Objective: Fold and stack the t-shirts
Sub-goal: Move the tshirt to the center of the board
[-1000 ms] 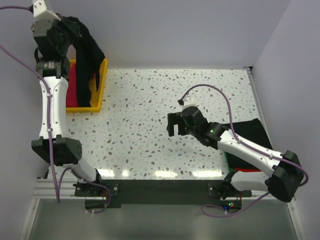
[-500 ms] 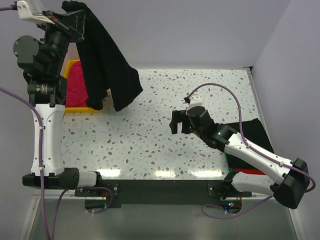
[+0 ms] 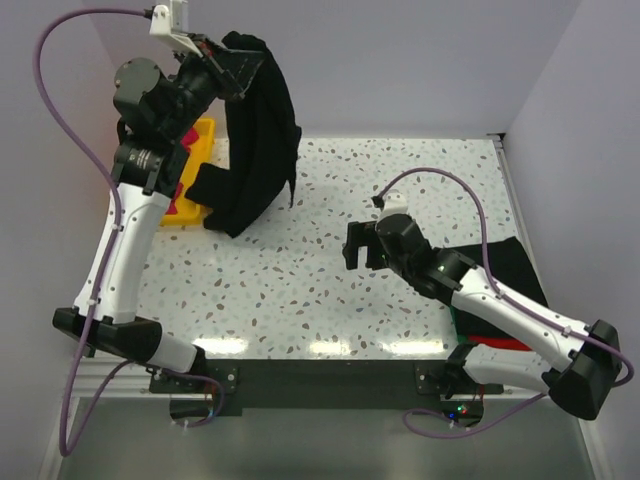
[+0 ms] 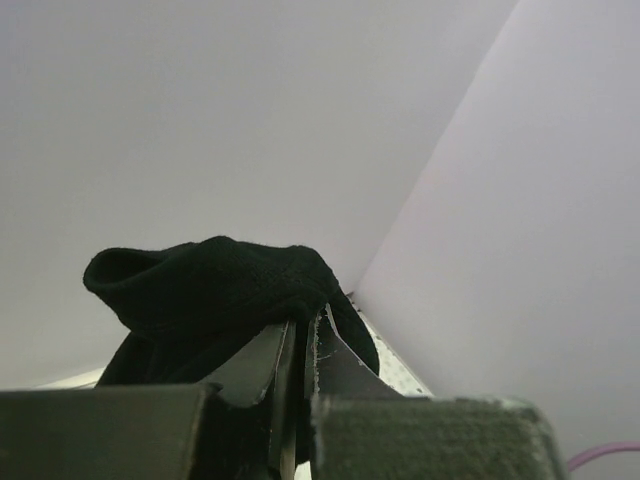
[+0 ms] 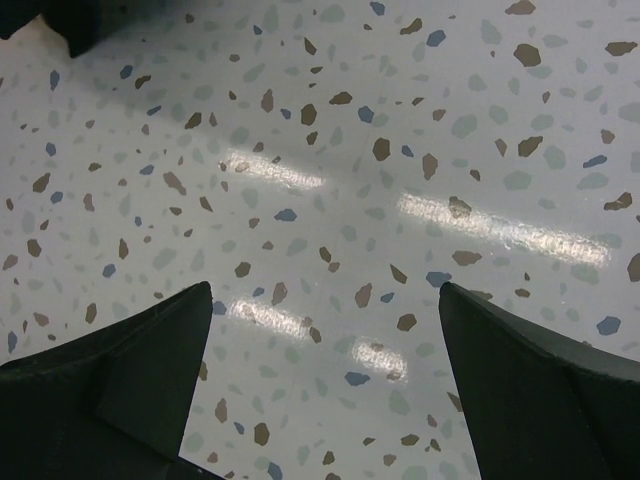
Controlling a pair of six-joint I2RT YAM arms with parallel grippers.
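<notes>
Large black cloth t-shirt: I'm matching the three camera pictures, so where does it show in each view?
Top external: the large black cloth t-shirt hangs upper left from the left gripper, beside the yellow plastic tray.
Left wrist: lower left-centre, bunched between the shut fingers.
Right wrist: a dark corner top left may be it; cannot tell.
Shared landmark: the speckled tabletop, in top external and right wrist.
</notes>
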